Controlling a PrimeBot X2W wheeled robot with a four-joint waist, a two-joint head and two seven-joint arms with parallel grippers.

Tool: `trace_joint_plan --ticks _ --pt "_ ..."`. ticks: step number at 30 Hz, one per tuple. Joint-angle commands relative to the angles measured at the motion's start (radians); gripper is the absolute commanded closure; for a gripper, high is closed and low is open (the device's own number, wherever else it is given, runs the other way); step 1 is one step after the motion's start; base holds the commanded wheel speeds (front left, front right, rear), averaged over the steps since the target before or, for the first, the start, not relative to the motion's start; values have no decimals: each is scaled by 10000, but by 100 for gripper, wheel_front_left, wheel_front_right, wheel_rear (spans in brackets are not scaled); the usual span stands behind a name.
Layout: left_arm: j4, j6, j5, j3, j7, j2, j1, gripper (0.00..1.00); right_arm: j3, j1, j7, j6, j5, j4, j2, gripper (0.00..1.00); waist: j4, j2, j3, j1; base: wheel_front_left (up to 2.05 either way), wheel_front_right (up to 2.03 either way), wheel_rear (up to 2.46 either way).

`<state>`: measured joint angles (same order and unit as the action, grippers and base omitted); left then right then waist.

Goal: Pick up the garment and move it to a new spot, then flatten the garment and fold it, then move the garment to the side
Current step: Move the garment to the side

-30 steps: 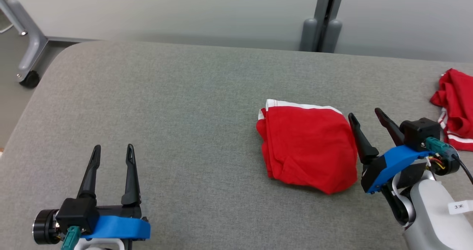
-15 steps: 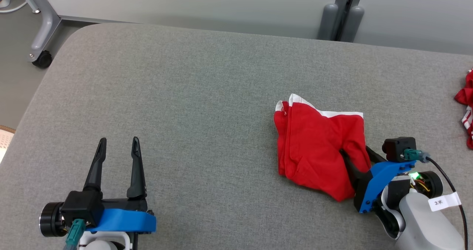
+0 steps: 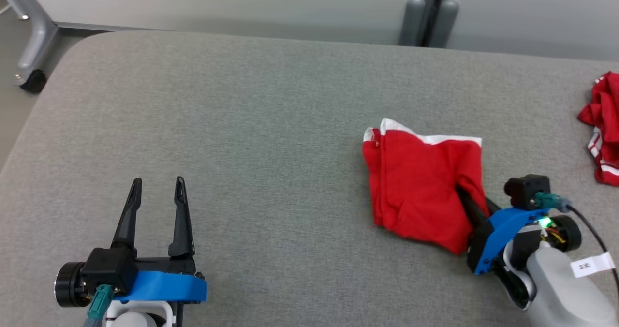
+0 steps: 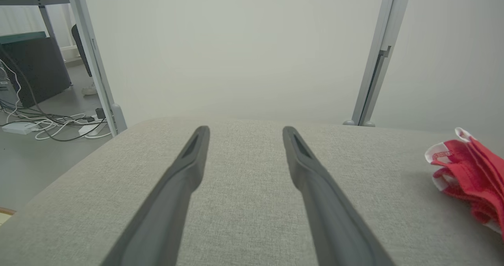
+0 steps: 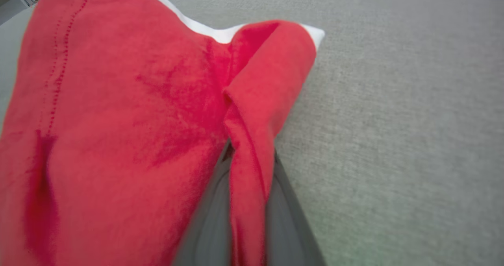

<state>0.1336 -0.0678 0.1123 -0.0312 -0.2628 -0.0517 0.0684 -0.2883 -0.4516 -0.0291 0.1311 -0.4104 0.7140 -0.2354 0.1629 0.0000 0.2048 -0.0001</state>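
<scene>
The right gripper [image 3: 476,207] is clamped on the right-hand edge of the red garment [image 3: 416,186]. In the right wrist view a narrow upright ridge of red cloth runs between its two dark fingers [image 5: 285,218], which stand close together on either side of it. From the head view the fingertips are buried under the cloth, and only the finger bases and the blue mount show. How much of the fabric's thickness is caught cannot be told. A small green light [image 3: 545,222] glows on the wrist, and the forearm carries a white label [image 3: 585,266] whose writing is too small to read.

The garment lies bunched right of centre on the grey padded table [image 3: 242,124], its white trim along the far edge and its gripped side raised slightly.

The left gripper [image 3: 157,191] is at the lower left above bare table, fingers spread wide with nothing between them, well apart from the garment. Its wrist view catches only the garment's near folds at the right border.

A second red-and-white cloth [image 3: 602,124] sits at the table's far right, cut off by the frame. Beyond the table are a wheeled metal leg [image 3: 31,51] and a grey post [image 3: 425,12].
</scene>
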Motion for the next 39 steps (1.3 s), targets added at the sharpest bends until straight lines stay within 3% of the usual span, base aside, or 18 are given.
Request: trace_joint_plan --ticks 1,17,28,39 --pt "-65 40 57 5 -27 17 189 0 20 -140 -129 -4 -60 -158 -271 100 -151 0 112 1 0 0 0" --pt "-479 -184 -381 268 -27 -56 1293 0 1088 21 -149 -3 -10 -2306 -2012 100 -1912 0 1601 1 0 0 0" --pt "-553 -341 -510 261 -27 -39 1777 0 1095 -1269 210 -4 125 -3025 -2473 100 -1839 0 2234 1 0 0 0" --pt "-675 -345 -604 305 -27 -26 2151 0 1269 -2997 867 -4 -419 -2386 -4104 100 -1942 0 2981 1 0 0 0"
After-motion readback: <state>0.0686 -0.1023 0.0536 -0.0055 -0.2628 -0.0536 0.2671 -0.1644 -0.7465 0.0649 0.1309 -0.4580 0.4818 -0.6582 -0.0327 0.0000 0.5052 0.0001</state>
